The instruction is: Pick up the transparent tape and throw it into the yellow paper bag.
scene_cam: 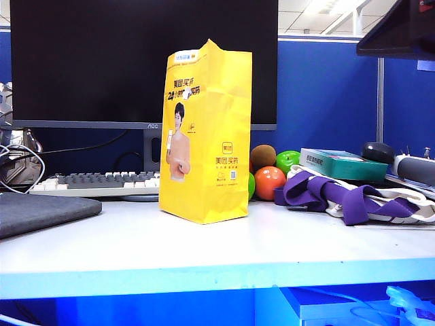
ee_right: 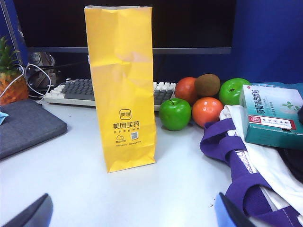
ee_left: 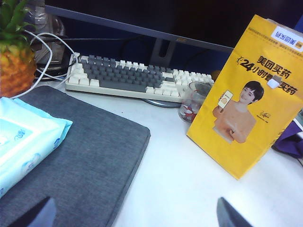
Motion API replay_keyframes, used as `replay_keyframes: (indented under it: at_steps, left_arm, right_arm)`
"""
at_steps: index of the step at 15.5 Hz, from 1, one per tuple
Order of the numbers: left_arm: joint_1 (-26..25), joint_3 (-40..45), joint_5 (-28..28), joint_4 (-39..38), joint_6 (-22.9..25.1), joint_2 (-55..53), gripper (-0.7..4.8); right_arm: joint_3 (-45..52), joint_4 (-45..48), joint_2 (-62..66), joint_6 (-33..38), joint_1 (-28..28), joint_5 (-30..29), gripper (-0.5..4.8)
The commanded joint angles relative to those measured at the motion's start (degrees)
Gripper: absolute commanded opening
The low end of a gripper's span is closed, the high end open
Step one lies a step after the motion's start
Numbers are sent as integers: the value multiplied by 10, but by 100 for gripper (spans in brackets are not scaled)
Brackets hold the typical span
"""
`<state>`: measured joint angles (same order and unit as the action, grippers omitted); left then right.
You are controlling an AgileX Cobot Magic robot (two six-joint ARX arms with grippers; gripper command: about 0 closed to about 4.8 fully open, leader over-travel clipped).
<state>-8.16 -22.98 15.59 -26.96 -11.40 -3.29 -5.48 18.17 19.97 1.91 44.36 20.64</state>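
Yellow paper bag (scene_cam: 206, 132): upright mid-table (scene_cam: 204, 251), before keyboard (scene_cam: 102, 182).
Transparent tape: not visible.
Left gripper (ee_left: 135, 215): spread, empty, above grey pad (ee_left: 80, 156).
Right gripper (ee_right: 132, 213): spread, empty, facing bag.

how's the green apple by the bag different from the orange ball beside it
The green apple is glossy green with a stem dip on top; the orange ball is orange-red and smooth. The apple sits nearer the yellow paper bag, the ball against the purple-and-white cloth. Both are round, similar in size, resting on the table.
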Motion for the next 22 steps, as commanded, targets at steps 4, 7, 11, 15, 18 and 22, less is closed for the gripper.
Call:
replay_keyframes:
  at_steps: [4,7,11,15,18,22]
  left_arm:
    - [3,4,0,9,0,3,479]
    - [23,33,-1,14,1,32,479]
    - [76,80,-2,60,2,30,479]
    - [85,133,1,133,2,30,479]
    - [86,163,1,160,2,30,479]
    - [86,206,1,170,2,30,479]
  right_arm:
    - [6,-89,-134,2,-103,-30,479]
    - [4,-104,-159,2,-278,-41,479]
    - [5,-137,-199,0,-406,6,479]
    - [5,-152,-199,0,-373,2,479]
    - [19,-148,-199,0,-366,2,479]
    - [24,-235,-199,0,-366,2,479]
